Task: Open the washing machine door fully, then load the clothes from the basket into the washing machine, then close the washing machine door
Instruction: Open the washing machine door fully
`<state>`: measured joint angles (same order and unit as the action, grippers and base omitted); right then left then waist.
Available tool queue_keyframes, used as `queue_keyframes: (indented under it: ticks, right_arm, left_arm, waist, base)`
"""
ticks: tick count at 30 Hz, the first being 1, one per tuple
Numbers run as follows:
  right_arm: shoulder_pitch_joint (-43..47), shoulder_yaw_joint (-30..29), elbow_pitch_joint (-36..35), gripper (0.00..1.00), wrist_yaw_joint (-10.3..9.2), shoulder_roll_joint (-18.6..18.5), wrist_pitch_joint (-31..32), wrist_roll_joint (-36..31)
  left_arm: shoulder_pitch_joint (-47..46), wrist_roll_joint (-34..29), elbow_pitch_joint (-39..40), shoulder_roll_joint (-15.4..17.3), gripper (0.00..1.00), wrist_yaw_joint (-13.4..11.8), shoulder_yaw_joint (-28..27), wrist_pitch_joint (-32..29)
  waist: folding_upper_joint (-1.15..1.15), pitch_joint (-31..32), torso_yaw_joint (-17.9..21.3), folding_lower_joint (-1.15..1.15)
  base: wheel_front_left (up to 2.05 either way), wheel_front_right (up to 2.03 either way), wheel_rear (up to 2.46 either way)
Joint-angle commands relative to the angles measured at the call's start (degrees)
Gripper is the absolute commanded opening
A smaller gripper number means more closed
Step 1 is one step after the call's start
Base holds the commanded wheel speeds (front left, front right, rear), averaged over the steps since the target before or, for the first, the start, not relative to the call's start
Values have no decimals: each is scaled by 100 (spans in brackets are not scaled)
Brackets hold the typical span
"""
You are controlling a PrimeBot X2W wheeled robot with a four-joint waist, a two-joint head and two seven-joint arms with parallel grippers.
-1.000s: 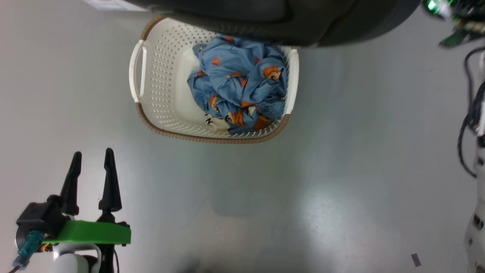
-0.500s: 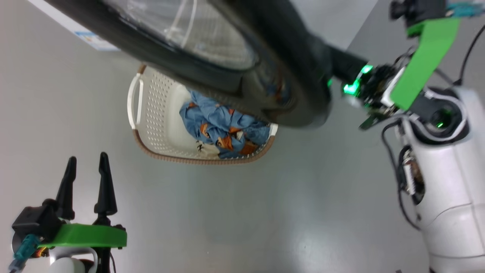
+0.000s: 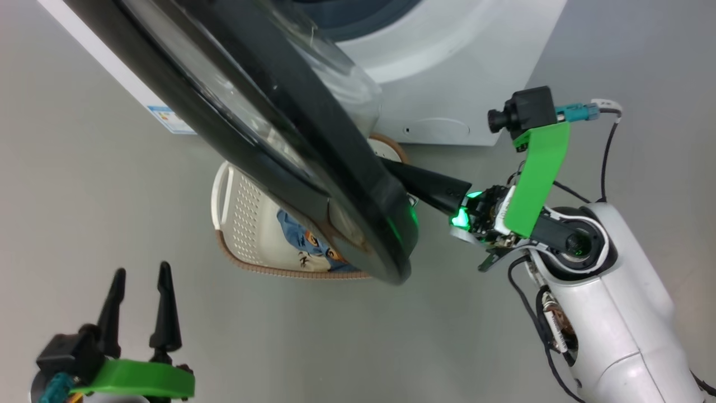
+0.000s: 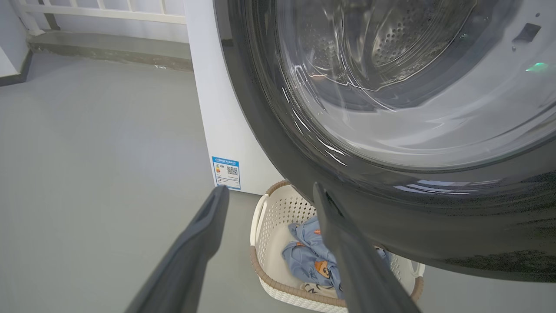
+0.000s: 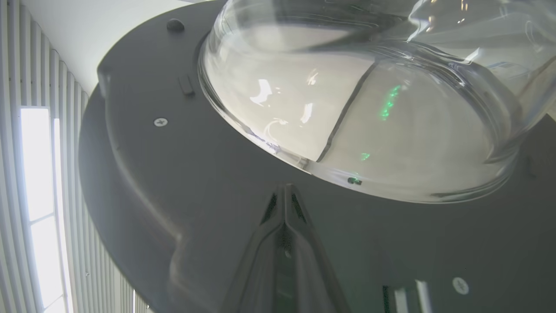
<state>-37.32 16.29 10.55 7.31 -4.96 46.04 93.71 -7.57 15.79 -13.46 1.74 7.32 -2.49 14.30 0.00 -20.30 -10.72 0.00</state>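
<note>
The washing machine door (image 3: 268, 129) stands partly swung out from the white washing machine (image 3: 447, 67), hanging over the basket (image 3: 232, 215). My right gripper (image 3: 400, 170) is shut with nothing in it. Its joined tips (image 5: 284, 191) rest against the door's dark grey inner rim (image 5: 173, 174), just below the glass bowl (image 5: 369, 108). The clothes (image 3: 302, 243), light blue with orange figures, lie in the basket, mostly hidden by the door. My left gripper (image 3: 141, 270) hangs open at the lower left, apart from everything. In the left wrist view it (image 4: 269, 195) faces the door's outer glass (image 4: 391, 87), with the basket (image 4: 265, 221) and clothes (image 4: 308, 261) below.
Grey floor (image 3: 335, 347) lies in front of the basket. A blue energy sticker (image 4: 226, 172) marks the machine's left side. A white railing and a low ledge (image 4: 108, 48) run along the far wall. My right arm's white body (image 3: 609, 313) stands at the lower right.
The head camera has swung up, bringing the washing machine and my right arm into view. The door now covers more of the basket. Both grippers keep their states.
</note>
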Motion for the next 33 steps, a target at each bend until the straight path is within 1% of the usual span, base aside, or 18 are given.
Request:
queue_keyframes:
  ticks: [1, 15, 27, 28, 29, 32, 33]
  right_arm:
    - [156, 161, -173, 0, 18, 188, -22, 39]
    - [356, 1178, 75, 0, 18, 207, -700, 376]
    - [244, 2176, 240, 0, 18, 208, -1412, 771]
    - [244, 2176, 240, 0, 18, 208, -1412, 771]
    - [213, 2351, 271, 0, 18, 208, -1553, 855]
    - [177, 2592, 293, 0, 18, 208, -1793, 1007]
    - [177, 2592, 293, 0, 18, 208, -1793, 1007]
  left_arm:
    - [82, -48, 63, 115, 100, 17, -164, 70]
    - [99, 56, -32, 114, 100, 17, -69, 70]
    - [156, 59, -82, 114, 100, 17, -59, 70]
    - [156, 59, -82, 114, 100, 17, -59, 70]
    - [158, 54, -94, 114, 100, 17, -67, 70]
    - [167, 57, -100, 114, 100, 17, -63, 70]
    - [167, 57, -100, 114, 100, 17, -63, 70]
  waist:
    - [0, 126, -52, 0]
    - [0, 443, -225, 0]
    - [0, 630, -336, 0]
    - [0, 630, -336, 0]
    - [0, 661, -340, 0]
    - [0, 703, -340, 0]
    - [0, 703, -340, 0]
  base:
    - [0, 0, 0]
    - [0, 0, 0]
    - [0, 0, 0]
    - [0, 0, 0]
    - [0, 0, 0]
    - [0, 0, 0]
    - [0, 0, 0]
